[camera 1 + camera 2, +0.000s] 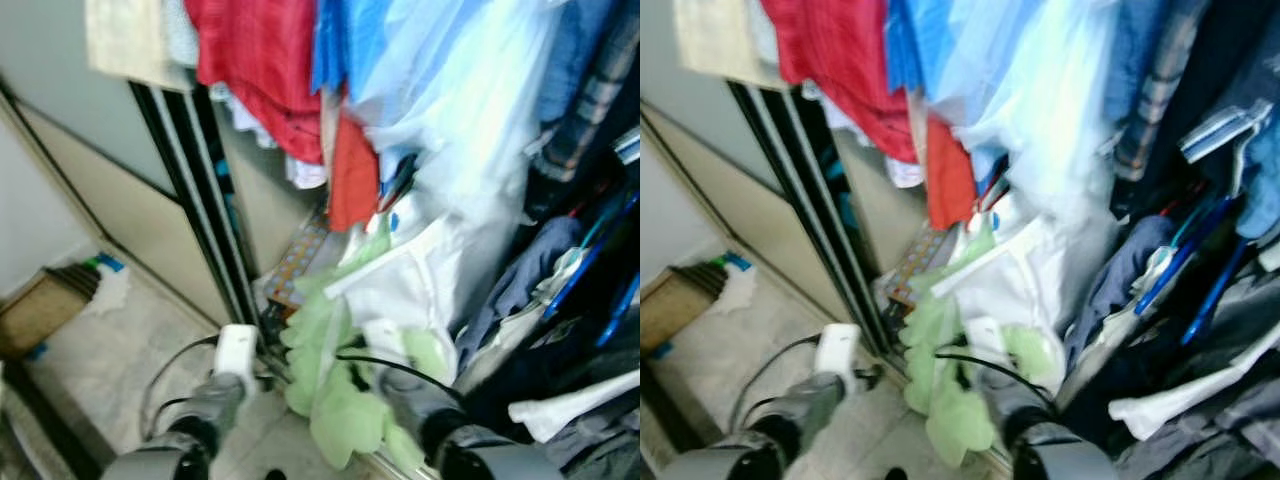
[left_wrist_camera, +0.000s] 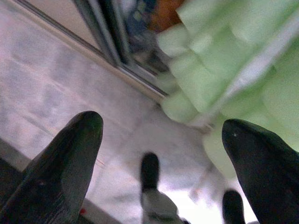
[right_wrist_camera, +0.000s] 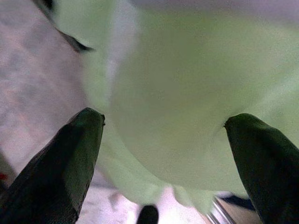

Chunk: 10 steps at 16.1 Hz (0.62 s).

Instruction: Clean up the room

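From my remote station, the right gripper [image 3: 163, 128] has its two black fingers [image 3: 60, 163] spread wide, and a pale green cloth [image 3: 177, 107] sits between and just ahead of them. The cloth bulges toward the camera; I cannot tell whether either fingertip touches it. Beyond one finger lies a pale, mottled floor [image 3: 32, 84], with a thin dark strip [image 3: 70, 42] running along the cloth's edge. A small dark rounded shape [image 3: 148, 214] sits between the finger bases, too blurred to identify.
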Tool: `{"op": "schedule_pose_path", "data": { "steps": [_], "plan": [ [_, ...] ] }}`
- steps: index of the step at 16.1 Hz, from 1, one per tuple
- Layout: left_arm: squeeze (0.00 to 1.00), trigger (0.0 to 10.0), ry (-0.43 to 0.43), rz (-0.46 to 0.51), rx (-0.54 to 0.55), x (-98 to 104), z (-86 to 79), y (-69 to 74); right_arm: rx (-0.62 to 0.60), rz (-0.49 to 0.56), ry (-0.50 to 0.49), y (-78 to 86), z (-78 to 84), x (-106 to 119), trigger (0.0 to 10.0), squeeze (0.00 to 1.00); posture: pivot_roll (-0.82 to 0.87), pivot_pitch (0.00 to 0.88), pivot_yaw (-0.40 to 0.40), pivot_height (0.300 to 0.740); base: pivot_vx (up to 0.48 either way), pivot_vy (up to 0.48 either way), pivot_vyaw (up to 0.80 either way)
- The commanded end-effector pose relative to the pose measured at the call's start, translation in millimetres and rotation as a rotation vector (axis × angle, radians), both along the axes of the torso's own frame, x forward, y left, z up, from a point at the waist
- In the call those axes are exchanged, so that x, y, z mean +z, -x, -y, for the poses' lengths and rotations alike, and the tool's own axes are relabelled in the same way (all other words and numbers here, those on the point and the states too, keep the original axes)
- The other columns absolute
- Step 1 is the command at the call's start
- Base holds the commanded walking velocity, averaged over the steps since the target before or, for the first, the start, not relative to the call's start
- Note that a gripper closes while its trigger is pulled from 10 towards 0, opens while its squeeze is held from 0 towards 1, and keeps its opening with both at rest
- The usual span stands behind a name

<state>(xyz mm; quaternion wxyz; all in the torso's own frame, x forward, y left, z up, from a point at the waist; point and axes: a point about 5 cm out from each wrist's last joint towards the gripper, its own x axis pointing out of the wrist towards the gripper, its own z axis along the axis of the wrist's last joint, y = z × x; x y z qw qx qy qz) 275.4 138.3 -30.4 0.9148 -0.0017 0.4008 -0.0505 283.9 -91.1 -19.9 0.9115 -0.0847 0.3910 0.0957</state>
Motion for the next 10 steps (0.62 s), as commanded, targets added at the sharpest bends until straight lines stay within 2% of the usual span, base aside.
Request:
{"op": "schedule_pose_path", "data": {
  "steps": [1,10],
  "plan": [
    [0.0,10.0,-0.001,0.006,-0.004,0.5,3.5,-0.6,0.012,0.005,0.007,-0.9,-0.4,0.9,10.0,0.0,-0.08,0.0,0.034,0.74,0.0,0.0,0.8],
    [0.0,10.0,0.004,0.022,-0.016,3.6,10.9,-3.9,0.064,0.013,0.018,-0.6,-5.3,1.4,10.0,0.0,-0.08,0.0,0.028,0.74,0.0,0.0,0.8]
  ]
}}
